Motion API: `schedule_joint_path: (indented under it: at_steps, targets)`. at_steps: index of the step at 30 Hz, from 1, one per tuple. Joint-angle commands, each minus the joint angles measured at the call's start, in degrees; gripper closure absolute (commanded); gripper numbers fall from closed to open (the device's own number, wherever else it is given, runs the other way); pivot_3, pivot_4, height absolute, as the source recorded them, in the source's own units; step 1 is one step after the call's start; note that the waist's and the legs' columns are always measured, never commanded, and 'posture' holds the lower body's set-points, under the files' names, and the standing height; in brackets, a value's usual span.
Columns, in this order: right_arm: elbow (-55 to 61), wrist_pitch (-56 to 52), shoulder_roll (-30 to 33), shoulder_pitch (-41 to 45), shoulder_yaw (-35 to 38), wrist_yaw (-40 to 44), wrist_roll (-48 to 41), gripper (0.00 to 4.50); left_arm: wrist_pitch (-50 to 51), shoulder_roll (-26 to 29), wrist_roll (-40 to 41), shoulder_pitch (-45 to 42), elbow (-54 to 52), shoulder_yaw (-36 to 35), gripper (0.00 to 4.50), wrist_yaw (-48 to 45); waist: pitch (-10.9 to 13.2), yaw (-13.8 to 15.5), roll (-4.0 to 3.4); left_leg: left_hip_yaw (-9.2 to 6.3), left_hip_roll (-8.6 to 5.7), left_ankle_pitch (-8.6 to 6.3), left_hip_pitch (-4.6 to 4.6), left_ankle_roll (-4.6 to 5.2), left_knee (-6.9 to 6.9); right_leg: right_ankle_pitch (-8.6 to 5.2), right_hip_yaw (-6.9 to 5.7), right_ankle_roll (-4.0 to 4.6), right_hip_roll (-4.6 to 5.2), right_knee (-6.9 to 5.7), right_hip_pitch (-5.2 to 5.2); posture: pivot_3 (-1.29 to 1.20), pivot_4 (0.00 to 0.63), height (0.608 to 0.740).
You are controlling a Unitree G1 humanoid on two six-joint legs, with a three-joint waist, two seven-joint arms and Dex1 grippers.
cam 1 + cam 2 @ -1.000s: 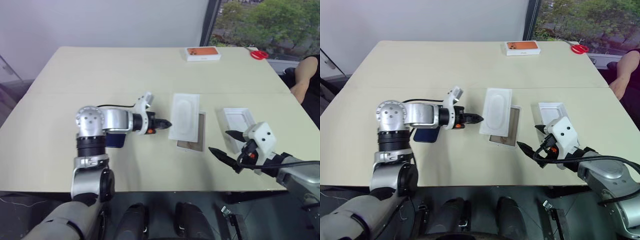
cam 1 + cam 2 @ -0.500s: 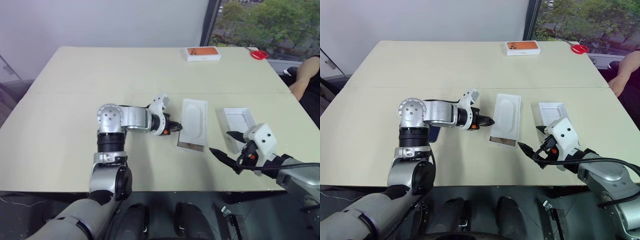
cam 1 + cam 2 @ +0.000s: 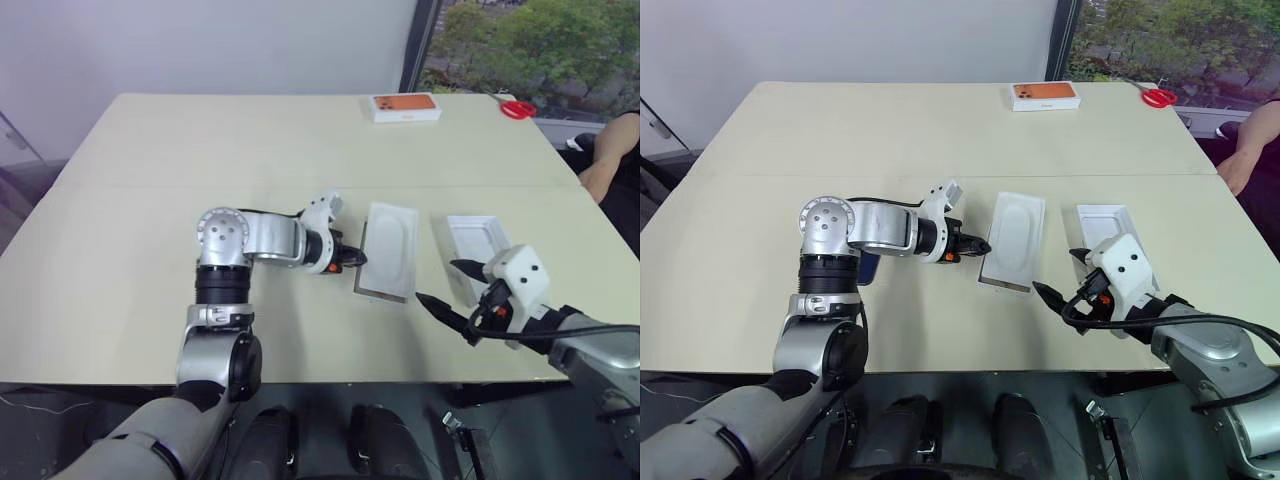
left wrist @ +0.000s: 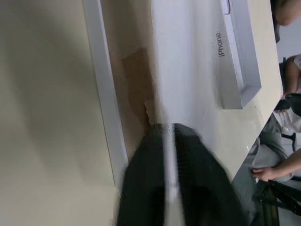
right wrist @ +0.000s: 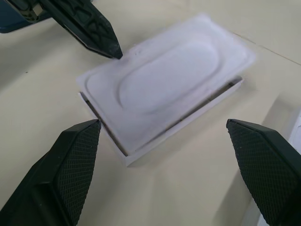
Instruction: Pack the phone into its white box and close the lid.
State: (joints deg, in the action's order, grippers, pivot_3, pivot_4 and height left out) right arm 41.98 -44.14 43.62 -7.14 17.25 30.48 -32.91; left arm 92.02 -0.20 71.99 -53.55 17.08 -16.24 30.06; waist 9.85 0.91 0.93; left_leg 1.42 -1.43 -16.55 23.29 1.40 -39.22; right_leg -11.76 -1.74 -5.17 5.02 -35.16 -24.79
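Note:
A flat white insert (image 3: pixel 391 240) with an oval recess lies on top of the white box (image 3: pixel 379 294), whose near end and wall (image 5: pixel 141 153) show under it. At the insert's left edge is my left gripper (image 3: pixel 352 258). Its fingers (image 4: pixel 146 183) stand a narrow gap apart, with a white strip of the insert showing between them. The lid (image 3: pixel 478 243) lies open side up to the right. My right gripper (image 3: pixel 436 281) hovers wide open between the box and the lid, holding nothing. The phone (image 3: pixel 869 268) lies behind my left forearm, mostly hidden.
An orange-topped white box (image 3: pixel 405 106) and red scissors (image 3: pixel 518 109) lie at the table's far edge. A person's arm (image 3: pixel 606 160) rests by the right edge. The brown inside of the white box (image 4: pixel 136 84) shows beside the insert.
My left arm swung right and carried the insert over the white box, squaring it up. Its fingers, shut before, now stand slightly apart. The right arm has not moved.

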Motion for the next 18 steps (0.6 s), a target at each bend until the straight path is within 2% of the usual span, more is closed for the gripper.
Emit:
schedule_joint_path:
  at_steps: [1, 4, 9, 12, 15, 18]
  targets:
    - [1.91, 1.08, -0.38, 0.57, 0.50, -0.23, -0.13, 0.00, 0.48, -0.01, 2.12, -0.75, -0.80, 0.09, 2.15, -0.43, 0.00, 0.00, 0.00, 0.00, 0.00, 0.00, 0.00, 0.00, 0.00, 0.00, 0.00, 0.00, 0.00, 0.00, 0.00, 0.00, 0.150, 0.740]
    - [1.74, 0.87, -0.37, 1.36, 0.23, -0.40, -0.12, 0.00, 0.48, 0.37, 2.94, -0.81, -0.73, -0.26, 0.69, -0.44, 0.00, 0.00, 0.00, 0.00, 0.00, 0.00, 0.00, 0.00, 0.00, 0.00, 0.00, 0.00, 0.00, 0.00, 0.00, 0.00, 0.150, 0.740]
    - [0.78, -0.59, -1.42, 5.58, -1.47, -2.63, -0.48, 0.00, -0.19, 4.28, 0.32, -1.13, -4.56, -1.58, 0.69, -4.83, 0.00, -0.31, 0.00, 0.01, 0.00, 0.01, -0.01, -0.02, 0.01, 0.00, 0.01, 0.00, -0.02, 0.00, 0.00, 0.00, 0.150, 0.740]
    - [-0.63, -3.53, -2.88, 9.74, -4.04, -4.76, -0.66, 0.97, -6.12, 11.12, -6.41, 1.24, -11.97, 4.86, 0.63, -14.06, -0.01, -0.38, -0.03, 0.01, 0.04, 0.16, -0.03, -0.27, 0.05, 0.00, 0.02, 0.02, -0.09, -0.02, -0.04, 0.00, 0.150, 0.740]
    - [-2.87, -7.18, -4.04, 14.68, -7.90, -7.35, 0.50, 2.51, -14.01, 18.40, -13.24, 4.97, -16.60, 10.63, 0.63, -25.36, -0.04, -0.21, -0.07, 0.01, 0.06, 0.29, -0.08, -0.51, 0.11, -0.07, 0.03, 0.15, -0.09, -0.04, -0.03, 0.00, 0.150, 0.740]
    - [-6.90, -10.55, -5.34, 21.26, -13.84, -10.19, 3.53, 4.03, -28.51, 28.97, -24.15, 11.07, -22.60, 20.58, 0.63, -42.86, -0.02, -0.25, -0.08, 0.03, 0.06, 0.30, -0.04, -0.53, 0.10, -0.14, 0.02, 0.29, -0.05, 0.00, -0.04, 0.00, 0.150, 0.740]
